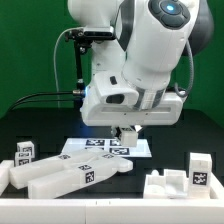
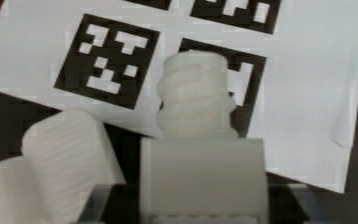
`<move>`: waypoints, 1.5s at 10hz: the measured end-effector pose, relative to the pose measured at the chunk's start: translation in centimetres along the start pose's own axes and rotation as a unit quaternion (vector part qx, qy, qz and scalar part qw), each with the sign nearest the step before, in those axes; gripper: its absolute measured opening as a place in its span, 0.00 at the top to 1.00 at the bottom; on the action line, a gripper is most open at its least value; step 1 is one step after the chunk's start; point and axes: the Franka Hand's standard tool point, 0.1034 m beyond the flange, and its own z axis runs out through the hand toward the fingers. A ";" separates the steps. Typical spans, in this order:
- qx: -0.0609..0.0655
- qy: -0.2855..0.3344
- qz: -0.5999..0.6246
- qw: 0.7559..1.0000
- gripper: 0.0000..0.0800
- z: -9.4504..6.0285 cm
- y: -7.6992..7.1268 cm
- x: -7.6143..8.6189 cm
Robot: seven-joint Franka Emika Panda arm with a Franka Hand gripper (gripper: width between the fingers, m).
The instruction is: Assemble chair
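The gripper (image 1: 125,133) hangs low over the marker board (image 1: 98,147) at the middle of the table. Its jaws are clamped on a white chair leg (image 2: 195,105), gripped by the thick end, I'd guess so the ribbed tip stays free to plug in. The big chair piece (image 1: 70,175) lies by the table's near edge, within easy reach.

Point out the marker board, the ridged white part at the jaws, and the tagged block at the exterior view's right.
marker board (image 1: 85,149), exterior view, its flat top face.
ridged white part (image 2: 194,95), wrist view, its ridged stem.
tagged block (image 1: 200,167), exterior view, its tagged front face.
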 end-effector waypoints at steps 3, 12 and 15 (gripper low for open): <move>0.048 -0.017 0.094 0.994 0.65 1.6 -7.0 1.4; 0.076 -0.081 0.128 0.986 0.20 0.6 -6.1 2.1; 0.074 -0.179 0.140 0.971 0.19 0.7 -6.8 3.3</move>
